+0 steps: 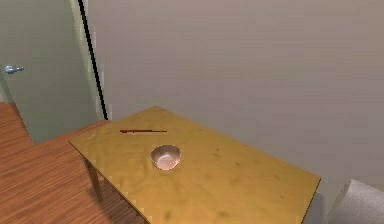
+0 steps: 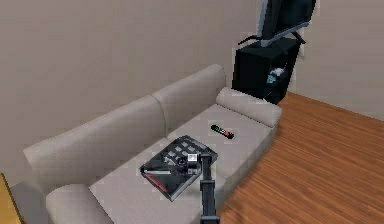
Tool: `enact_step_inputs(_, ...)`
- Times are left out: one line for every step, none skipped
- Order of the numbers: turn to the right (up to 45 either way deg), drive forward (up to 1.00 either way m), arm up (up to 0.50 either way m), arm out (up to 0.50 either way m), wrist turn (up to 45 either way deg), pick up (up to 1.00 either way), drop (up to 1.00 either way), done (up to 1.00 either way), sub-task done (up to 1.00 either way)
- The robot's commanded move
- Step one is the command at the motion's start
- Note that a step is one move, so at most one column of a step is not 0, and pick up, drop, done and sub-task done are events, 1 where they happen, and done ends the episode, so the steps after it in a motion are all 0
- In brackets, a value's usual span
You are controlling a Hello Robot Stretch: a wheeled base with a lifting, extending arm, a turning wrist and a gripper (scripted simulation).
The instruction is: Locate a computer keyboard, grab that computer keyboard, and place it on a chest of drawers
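Grasping is judged in hand, the gripper point(image 2: 185, 162) being seen at a dark flat rectangular object point(image 2: 160, 172) on the pale grey cushioned sofa point(image 2: 110, 135); whether anything is held cannot be told, and a clean lift is called for next.

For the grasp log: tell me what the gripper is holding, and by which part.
It cannot be told. The gripper is at a dark flat thing lying on the sofa seat, so a hold, or its place, cannot be made out.

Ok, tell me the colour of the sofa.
The sofa is a plain pale greyish beige; it shows best in the arm side view.
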Motion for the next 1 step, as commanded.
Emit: enact_step_inputs(0.0, 0.0, 0.0, 0.0, 21.0, 0.0, 0.0, 0.0, 0.0)
